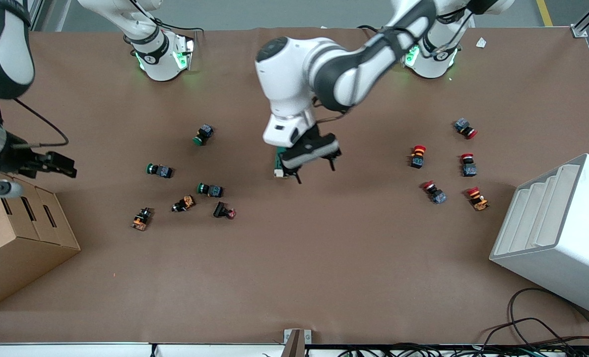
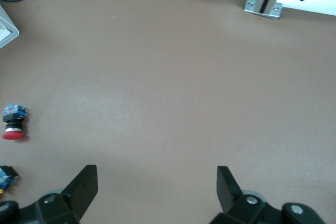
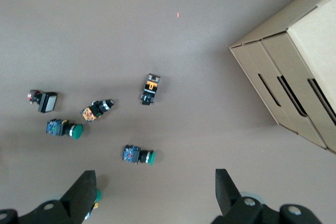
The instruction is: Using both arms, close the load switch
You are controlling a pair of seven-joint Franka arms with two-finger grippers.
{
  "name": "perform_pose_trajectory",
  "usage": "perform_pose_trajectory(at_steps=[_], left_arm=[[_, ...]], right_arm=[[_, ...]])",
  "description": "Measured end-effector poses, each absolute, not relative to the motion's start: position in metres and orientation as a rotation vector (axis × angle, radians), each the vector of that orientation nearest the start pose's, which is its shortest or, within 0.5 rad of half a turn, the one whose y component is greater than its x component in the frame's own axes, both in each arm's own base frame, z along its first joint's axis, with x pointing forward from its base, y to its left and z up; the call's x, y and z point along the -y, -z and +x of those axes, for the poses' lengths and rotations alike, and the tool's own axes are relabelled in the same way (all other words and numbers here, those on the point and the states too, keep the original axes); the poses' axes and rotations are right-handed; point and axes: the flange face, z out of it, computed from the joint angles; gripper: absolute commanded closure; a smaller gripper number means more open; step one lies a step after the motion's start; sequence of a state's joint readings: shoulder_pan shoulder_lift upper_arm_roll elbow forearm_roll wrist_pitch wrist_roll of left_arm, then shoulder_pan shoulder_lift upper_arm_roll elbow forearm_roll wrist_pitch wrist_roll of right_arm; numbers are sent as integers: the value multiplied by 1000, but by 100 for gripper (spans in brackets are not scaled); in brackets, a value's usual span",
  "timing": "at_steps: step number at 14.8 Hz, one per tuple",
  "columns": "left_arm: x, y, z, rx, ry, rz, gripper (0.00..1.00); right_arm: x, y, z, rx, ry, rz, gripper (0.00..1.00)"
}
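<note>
The load switch (image 1: 279, 165), a dark green block with a cream-white end, lies on the brown table (image 1: 294, 258) near its middle. My left gripper (image 1: 316, 172) is open and empty, raised over the table right beside the switch, toward the left arm's end; the wrist partly covers the switch. The left wrist view shows its open fingers (image 2: 84, 184) over bare table, with the switch out of view. My right gripper (image 1: 68, 167) is open and empty, raised at the right arm's end of the table next to the cardboard box. Its fingers (image 3: 84, 190) show in the right wrist view.
Several green-capped and orange push-buttons (image 1: 210, 189) lie toward the right arm's end; they also show in the right wrist view (image 3: 139, 156). Red-capped push-buttons (image 1: 418, 155) lie toward the left arm's end. A cardboard box (image 1: 21, 238) and a white stepped bin (image 1: 557, 233) stand at the table's two ends.
</note>
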State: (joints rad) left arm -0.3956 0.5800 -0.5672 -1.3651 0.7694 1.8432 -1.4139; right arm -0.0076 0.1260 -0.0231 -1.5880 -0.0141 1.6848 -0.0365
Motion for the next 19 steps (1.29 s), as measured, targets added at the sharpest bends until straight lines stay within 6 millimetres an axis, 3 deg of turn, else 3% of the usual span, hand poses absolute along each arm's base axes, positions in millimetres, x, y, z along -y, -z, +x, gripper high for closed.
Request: perform_pose_trajectory(at_steps=[5, 9, 11, 14, 19], left_arm=[[416, -475, 563, 386, 440, -2947, 0], [377, -483, 583, 282, 334, -2981, 0], [369, -492, 584, 270, 255, -3048, 0], [344, -534, 581, 184, 213, -3118, 0], [247, -606, 569, 125, 80, -3176, 0]], right_arm=[[19, -582, 577, 12, -49, -3161, 0], [20, -602, 556, 9, -22, -3161, 0], [22, -615, 540, 0, -27, -3161, 0], [27, -630, 522, -17, -28, -3159, 0], [22, -630, 519, -15, -33, -3124, 0]])
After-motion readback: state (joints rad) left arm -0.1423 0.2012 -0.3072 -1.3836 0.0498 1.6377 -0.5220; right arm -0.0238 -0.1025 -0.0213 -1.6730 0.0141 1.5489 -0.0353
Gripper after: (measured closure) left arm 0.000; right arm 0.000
